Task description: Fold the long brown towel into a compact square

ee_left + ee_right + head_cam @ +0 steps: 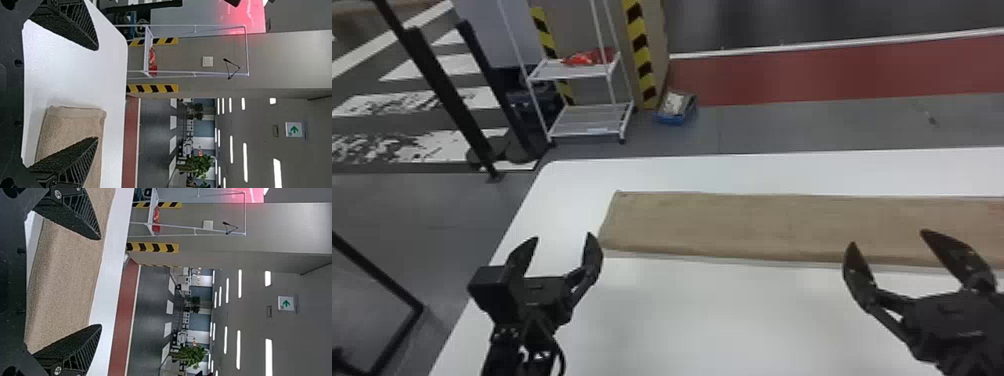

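Observation:
The long brown towel (757, 225) lies flat across the white table in the head view, running off the right edge, its left end near the table's left side. My left gripper (563, 240) is open just left of and in front of that end, holding nothing. Over the towel's front edge, farther right, my right gripper (888, 237) stands open and empty. The left wrist view has the towel's end (74, 121) beside one finger of the left gripper (98, 94). In the right wrist view the towel (64, 278) stretches behind the spread fingers of the right gripper (101, 282).
The white table (682, 310) has its left edge running beneath the left arm. Beyond its far edge stand a white wire shelf (589, 115) with a red item on it and a blue box (676, 107) on the floor. Black posts (447, 95) rise at the far left.

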`<action>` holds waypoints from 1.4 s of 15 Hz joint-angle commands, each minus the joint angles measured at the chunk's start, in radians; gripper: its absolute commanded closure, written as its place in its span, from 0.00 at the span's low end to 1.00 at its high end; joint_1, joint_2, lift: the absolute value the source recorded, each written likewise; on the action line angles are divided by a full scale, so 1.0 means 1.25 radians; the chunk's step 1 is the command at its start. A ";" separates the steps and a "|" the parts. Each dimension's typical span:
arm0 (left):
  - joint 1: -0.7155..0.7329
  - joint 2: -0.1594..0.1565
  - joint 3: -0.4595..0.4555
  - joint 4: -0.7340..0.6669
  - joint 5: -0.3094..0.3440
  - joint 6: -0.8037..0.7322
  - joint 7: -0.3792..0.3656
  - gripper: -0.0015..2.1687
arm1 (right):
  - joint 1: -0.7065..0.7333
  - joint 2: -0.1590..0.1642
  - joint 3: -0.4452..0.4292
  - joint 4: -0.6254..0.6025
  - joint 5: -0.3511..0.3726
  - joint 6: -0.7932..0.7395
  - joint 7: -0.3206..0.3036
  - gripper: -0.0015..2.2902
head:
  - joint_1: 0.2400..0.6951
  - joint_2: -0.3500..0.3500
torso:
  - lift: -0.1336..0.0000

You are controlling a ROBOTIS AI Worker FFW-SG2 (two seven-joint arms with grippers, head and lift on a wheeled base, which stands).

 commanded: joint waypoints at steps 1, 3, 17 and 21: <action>-0.004 -0.001 -0.001 0.002 -0.001 0.003 0.000 0.03 | -0.001 0.001 -0.001 0.000 0.000 0.000 0.000 0.04 | 1.00 0.83 | 0.07; -0.004 -0.001 -0.001 0.001 -0.002 0.006 0.001 0.03 | -0.003 0.001 -0.001 0.001 0.000 0.002 -0.001 0.04 | 1.00 0.82 | 0.07; -0.055 0.000 0.002 -0.044 -0.005 0.192 -0.054 0.04 | -0.006 0.001 -0.004 0.009 0.000 0.002 0.000 0.04 | 1.00 0.81 | 0.07; -0.162 0.001 0.009 -0.056 -0.005 0.413 -0.114 0.04 | -0.005 0.001 -0.007 0.012 0.000 0.000 -0.001 0.04 | 1.00 0.77 | 0.07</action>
